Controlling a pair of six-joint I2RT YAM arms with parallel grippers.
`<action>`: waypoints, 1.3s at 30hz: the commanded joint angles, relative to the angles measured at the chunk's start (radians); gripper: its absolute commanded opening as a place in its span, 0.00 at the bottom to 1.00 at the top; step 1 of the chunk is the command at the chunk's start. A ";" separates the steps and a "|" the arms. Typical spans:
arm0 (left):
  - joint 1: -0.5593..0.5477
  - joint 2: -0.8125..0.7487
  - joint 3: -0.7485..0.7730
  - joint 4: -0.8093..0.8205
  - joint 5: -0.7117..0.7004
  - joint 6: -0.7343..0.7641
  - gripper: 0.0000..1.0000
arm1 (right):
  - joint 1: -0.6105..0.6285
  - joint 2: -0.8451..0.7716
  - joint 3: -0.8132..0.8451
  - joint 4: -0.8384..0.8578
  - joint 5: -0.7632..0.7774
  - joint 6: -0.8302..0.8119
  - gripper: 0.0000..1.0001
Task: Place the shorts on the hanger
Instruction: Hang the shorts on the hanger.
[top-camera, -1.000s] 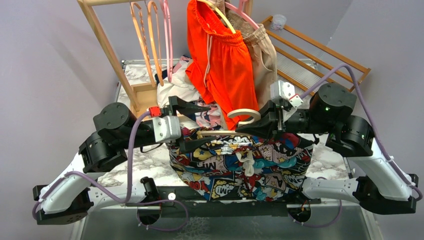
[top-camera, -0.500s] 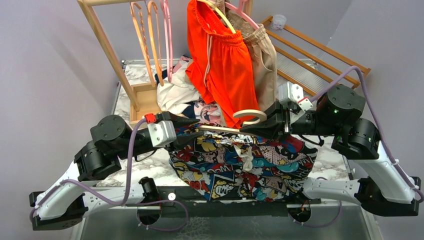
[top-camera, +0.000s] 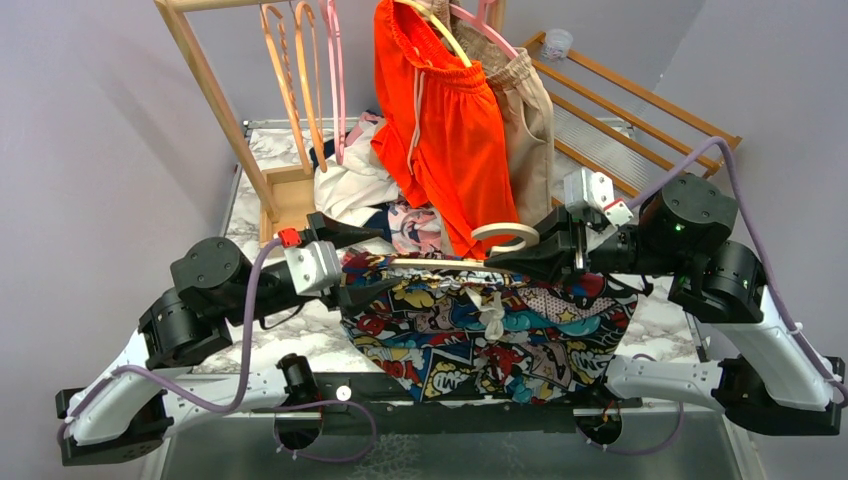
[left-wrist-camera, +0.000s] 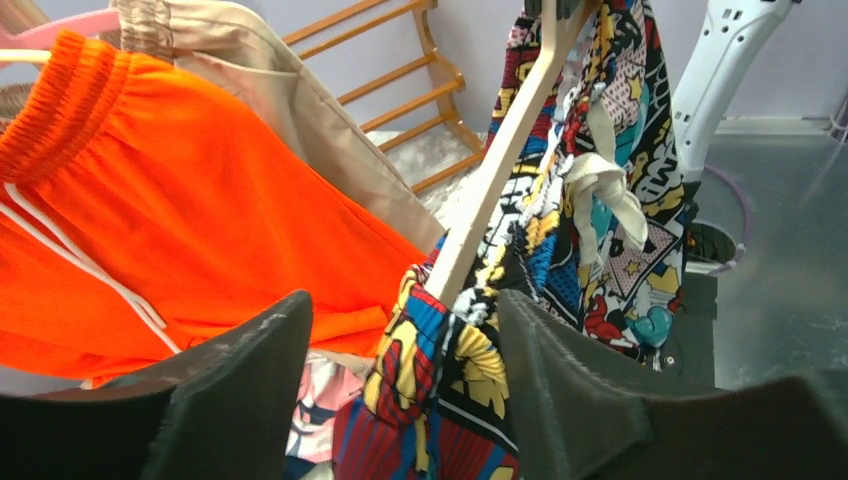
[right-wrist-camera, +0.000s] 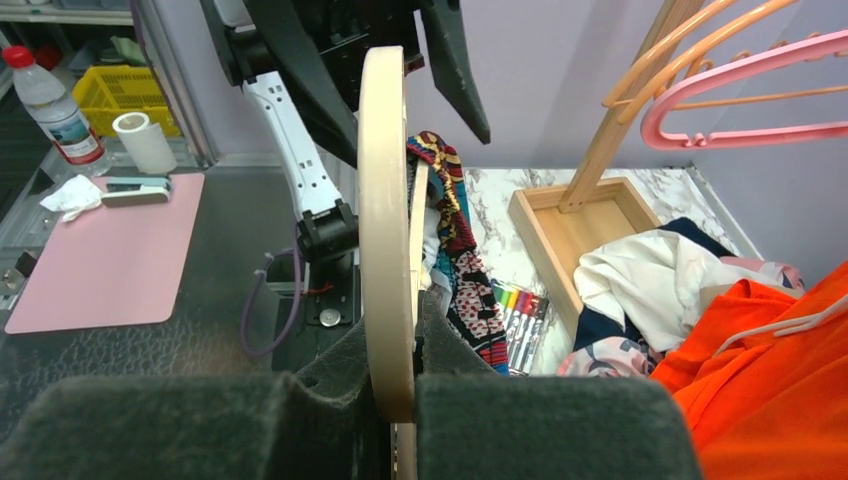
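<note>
The comic-print shorts (top-camera: 490, 330) hang by their waistband from the cream hanger (top-camera: 440, 264), above the table's near edge. My right gripper (top-camera: 512, 262) is shut on the hanger just below its hook (top-camera: 505, 236); in the right wrist view the hanger (right-wrist-camera: 385, 200) stands pinched between the pads of my right gripper (right-wrist-camera: 392, 352). My left gripper (top-camera: 368, 262) is open around the hanger's left end. In the left wrist view the shorts (left-wrist-camera: 440, 390) and the hanger arm (left-wrist-camera: 500, 170) lie between the spread jaws of my left gripper (left-wrist-camera: 400, 345).
A wooden rack (top-camera: 215, 95) at the back holds orange hangers (top-camera: 290, 80), a pink hanger (top-camera: 335, 70), orange shorts (top-camera: 450, 120) and beige shorts (top-camera: 530, 120). A clothes pile (top-camera: 360, 185) lies behind my grippers. Coloured markers (right-wrist-camera: 520, 320) lie by the wooden base tray (right-wrist-camera: 560, 240).
My left arm has drawn back to the left and lowered, jaws still open. My right gripper has shifted slightly right with the hanger and shorts.
</note>
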 joint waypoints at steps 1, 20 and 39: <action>0.001 0.030 0.093 0.027 0.031 -0.020 0.75 | 0.003 -0.025 0.010 0.057 -0.018 0.014 0.01; 0.001 0.337 0.213 0.049 0.386 -0.010 0.73 | 0.003 0.004 -0.001 0.084 -0.055 0.020 0.01; 0.001 0.381 0.197 0.006 0.283 0.025 0.00 | 0.003 0.020 -0.007 0.065 -0.052 0.010 0.01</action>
